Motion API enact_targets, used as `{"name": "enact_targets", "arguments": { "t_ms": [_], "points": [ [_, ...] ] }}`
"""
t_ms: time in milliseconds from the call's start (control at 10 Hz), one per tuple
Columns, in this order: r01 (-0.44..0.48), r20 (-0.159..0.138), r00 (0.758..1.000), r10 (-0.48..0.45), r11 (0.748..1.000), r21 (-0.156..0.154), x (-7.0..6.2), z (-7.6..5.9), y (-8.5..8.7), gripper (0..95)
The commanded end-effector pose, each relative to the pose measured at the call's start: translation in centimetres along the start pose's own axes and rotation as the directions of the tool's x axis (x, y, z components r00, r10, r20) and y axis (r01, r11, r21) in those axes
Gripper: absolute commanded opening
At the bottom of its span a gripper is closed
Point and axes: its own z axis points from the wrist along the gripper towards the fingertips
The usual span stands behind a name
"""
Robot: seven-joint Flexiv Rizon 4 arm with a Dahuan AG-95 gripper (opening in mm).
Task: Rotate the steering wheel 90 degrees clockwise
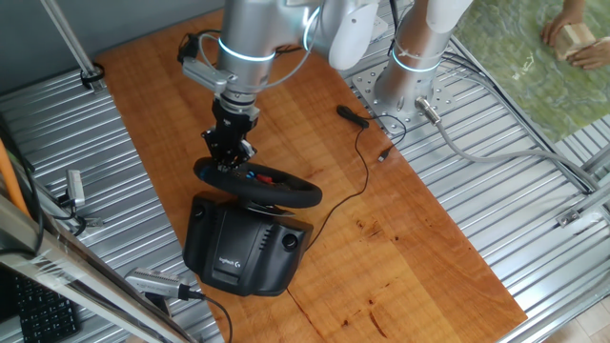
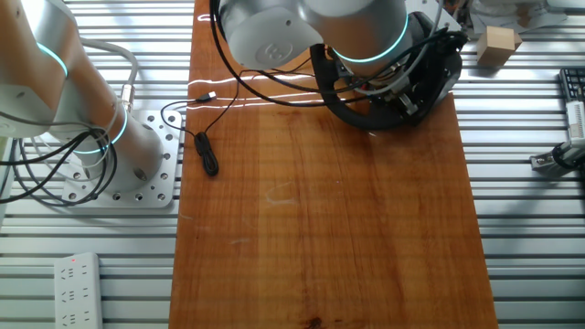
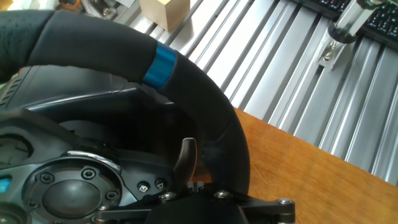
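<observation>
The steering wheel (image 1: 286,195) is a black round rim with red and blue hub buttons, mounted on a boxy black base (image 1: 243,252) near the wooden table's left edge. My gripper (image 1: 232,160) reaches down onto the rim's far left part. In the hand view the rim (image 3: 205,99) curves toward the jaws with its blue strip (image 3: 160,65) up and to the left. My gripper (image 3: 208,167) is shut at the rim, with the rim between its fingers. In the other fixed view my arm covers most of the wheel (image 2: 347,111).
A black cable with a plug (image 1: 353,116) runs across the wood toward the arm's mounting plate (image 1: 412,95). A wooden block (image 2: 498,46) lies past the table edge behind the wheel. A metal tool (image 1: 157,284) and a keyboard (image 3: 385,18) sit on the slatted frame.
</observation>
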Motion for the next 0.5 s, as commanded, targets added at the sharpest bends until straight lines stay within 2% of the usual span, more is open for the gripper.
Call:
{"name": "enact_targets", "arguments": {
  "t_ms": [100,500],
  "points": [
    [-0.001,-0.001,1.000,0.001,1.000,-0.003,0.03,-0.21,0.09,0.0],
    [-0.001,0.004,1.000,0.001,1.000,-0.002,0.35,-0.40,0.15,0.0]
  ]
}}
